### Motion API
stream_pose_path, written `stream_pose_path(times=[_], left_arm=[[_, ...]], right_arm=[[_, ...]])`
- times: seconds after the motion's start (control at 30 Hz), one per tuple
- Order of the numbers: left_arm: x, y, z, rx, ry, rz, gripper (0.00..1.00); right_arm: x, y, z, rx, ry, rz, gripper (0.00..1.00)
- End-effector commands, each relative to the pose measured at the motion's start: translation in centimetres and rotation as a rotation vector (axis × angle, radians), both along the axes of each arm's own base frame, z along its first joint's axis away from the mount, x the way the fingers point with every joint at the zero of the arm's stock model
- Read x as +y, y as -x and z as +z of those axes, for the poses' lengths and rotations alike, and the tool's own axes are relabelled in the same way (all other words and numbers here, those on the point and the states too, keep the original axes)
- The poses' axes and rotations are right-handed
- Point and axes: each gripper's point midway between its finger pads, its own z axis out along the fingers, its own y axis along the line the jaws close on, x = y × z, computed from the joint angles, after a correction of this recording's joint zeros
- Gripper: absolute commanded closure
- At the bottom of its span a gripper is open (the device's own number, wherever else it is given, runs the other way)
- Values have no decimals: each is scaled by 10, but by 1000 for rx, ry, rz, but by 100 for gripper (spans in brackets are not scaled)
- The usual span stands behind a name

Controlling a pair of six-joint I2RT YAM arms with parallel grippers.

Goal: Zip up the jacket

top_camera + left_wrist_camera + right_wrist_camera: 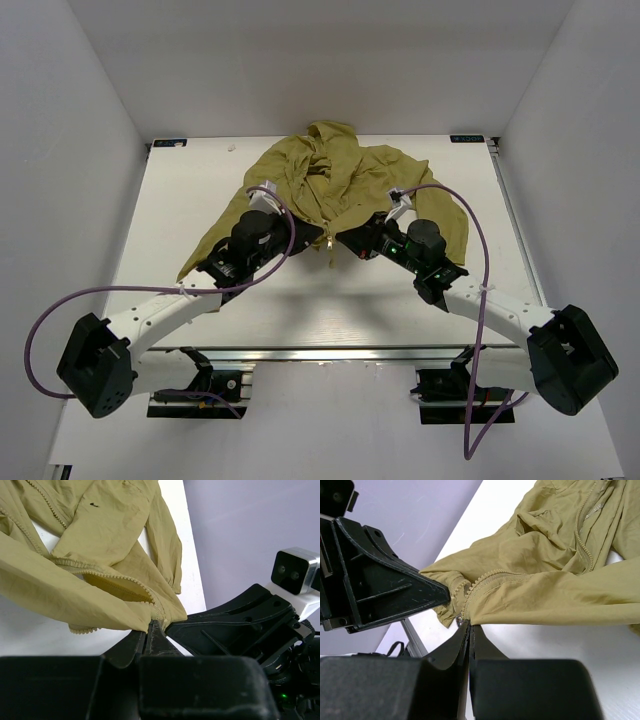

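- Table [170,190] is a plain white top with pale walls round 3 sides.
- Jacket [330,180], the olive-yellow one, sits at the far middle of the table. It's all bunched up, with the sleeves splayed out left and right, and the near hem is pulled toward the arms.
- Left arm [170,310] and right arm [500,305] both reach in from the near corners and meet at that near hem. A purple cable [40,330] loops off each one.
- Left gripper [151,626] has its 2 fingers pressed tight together, pinching a fold of the jacket's hem edge right at the bottom of the front opening.
- Right gripper [469,628] is the same deal: fingers clamped with basically no gap, nipping the other hem corner. The 2 grippers sit just beside each other, and each one's black body fills the side of the other's wrist view.
- Zipper teeth [582,535] run along the open front edges, and the 2 sides are clearly apart, not joined.
- Zipper pull [329,244] looks like a tiny pale bit dangling between the grippers in the top view, too small to tell much.
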Motion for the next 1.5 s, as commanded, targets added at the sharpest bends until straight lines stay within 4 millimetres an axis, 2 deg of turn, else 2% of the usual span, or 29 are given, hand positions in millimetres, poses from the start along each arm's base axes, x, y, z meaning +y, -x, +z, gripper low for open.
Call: stream_pose_path(times=[0.0, 0.4, 0.83, 1.13, 1.47], left_arm=[[-2, -1, 9, -24, 15, 3, 100], [-3, 2, 12, -43, 5, -1, 100], [-8, 8, 6, -41, -25, -56, 100], [-11, 11, 7, -45, -19, -84, 100], [-2, 7, 15, -61, -55, -42, 100]], right_arm=[[6, -4, 36, -90, -74, 6, 100], [5, -6, 40, -90, -87, -9, 100], [0, -9, 45, -115, -73, -37, 100], [0, -6, 43, -111, -65, -26, 100], [-3, 3, 33, -100, -12, -2, 100]])
